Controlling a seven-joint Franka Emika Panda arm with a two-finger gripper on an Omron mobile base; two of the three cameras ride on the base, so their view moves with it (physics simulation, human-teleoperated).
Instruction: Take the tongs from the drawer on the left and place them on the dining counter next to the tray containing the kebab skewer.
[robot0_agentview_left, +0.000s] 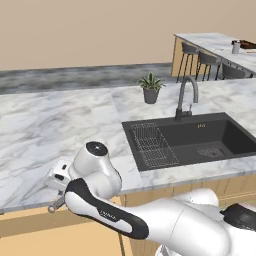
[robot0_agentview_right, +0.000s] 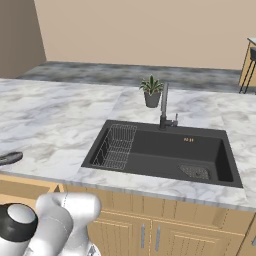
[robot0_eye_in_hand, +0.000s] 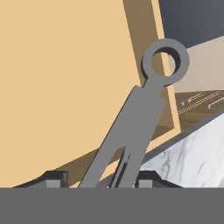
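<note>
Grey metal tongs (robot0_eye_in_hand: 131, 131) rise between the two dark fingertips of the end effector (robot0_eye_in_hand: 94, 179) in the hand view, ring end uppermost, the shaft leaning to one side. The jaws stand partly closed with the tongs' arms running down between them, so the end effector appears to have them gripped near the working end. Behind them lies the pale wood of the open drawer (robot0_eye_in_hand: 65, 87), and beside it the marble edge of the table (robot0_eye_in_hand: 192, 153).

In the left base view the hand sits low at the table's front edge, over the drawer, and the ring end (robot0_agentview_left: 52, 208) pokes out below it. So the step in hand is judged to be lifting the tongs clear.

To do it well:
- Raise them straight up, as the table's lip is close by.
- Keep the grip firm; held far from the ring, the long end may swing or slip.
- Avoid turning the wrist until the ring is clear of the table edge.

The dining counter (robot0_agentview_left: 220, 45) is far off at the upper right of the left base view, stools under it, a dark thing that may be the tray (robot0_agentview_left: 248, 45) at its edge. The base will need to drive there, so a secure hold matters most.
</note>
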